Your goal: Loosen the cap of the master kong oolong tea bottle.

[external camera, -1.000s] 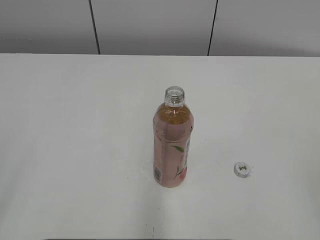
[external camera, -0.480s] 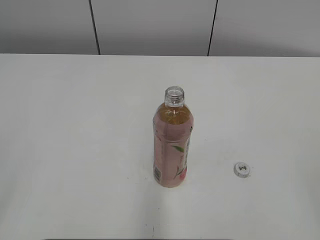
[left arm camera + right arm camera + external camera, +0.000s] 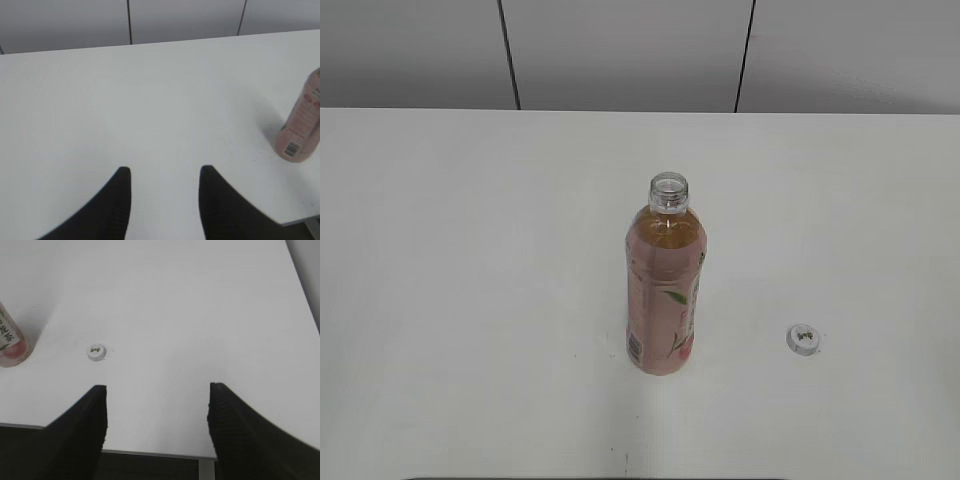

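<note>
One bottle (image 3: 665,290) upright, uncapped — white cap (image 3: 804,339) well apart.

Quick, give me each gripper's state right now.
Left gripper: open, holding nothing.
Right gripper: open, holding nothing; the cap lies on the table ahead of it.

Left gripper (image 3: 162,172): two black, tapered fingers (image 3: 120,200), parted with a clear gap, holding nothing, poised above the surface.
Right gripper (image 3: 157,390): two black ribbed fingers (image 3: 227,430), spread wide, empty.
Arms: outside the exterior view.
</note>
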`<move>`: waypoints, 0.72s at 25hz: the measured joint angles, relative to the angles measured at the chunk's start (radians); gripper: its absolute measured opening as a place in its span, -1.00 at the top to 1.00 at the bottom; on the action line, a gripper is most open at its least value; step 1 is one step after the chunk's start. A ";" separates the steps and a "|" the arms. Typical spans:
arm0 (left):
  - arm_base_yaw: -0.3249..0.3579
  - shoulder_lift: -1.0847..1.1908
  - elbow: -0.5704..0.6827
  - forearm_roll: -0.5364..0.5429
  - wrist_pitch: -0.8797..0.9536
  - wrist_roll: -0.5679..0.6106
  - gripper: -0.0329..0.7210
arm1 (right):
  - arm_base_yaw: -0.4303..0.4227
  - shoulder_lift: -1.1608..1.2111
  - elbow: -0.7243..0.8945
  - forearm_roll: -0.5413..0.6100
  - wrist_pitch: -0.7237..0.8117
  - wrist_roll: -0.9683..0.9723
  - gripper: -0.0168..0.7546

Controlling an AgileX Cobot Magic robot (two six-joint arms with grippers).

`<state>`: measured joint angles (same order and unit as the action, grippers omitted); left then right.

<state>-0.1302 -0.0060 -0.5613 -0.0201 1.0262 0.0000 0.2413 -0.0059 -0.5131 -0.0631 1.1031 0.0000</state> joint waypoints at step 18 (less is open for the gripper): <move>0.085 0.000 0.000 0.000 0.000 0.000 0.20 | -0.159 0.000 0.000 0.000 -0.002 0.000 -0.29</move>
<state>-0.0454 -0.0060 -0.5613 -0.0201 1.0262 0.0000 0.0823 -0.0059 -0.5131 -0.0631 1.1008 0.0000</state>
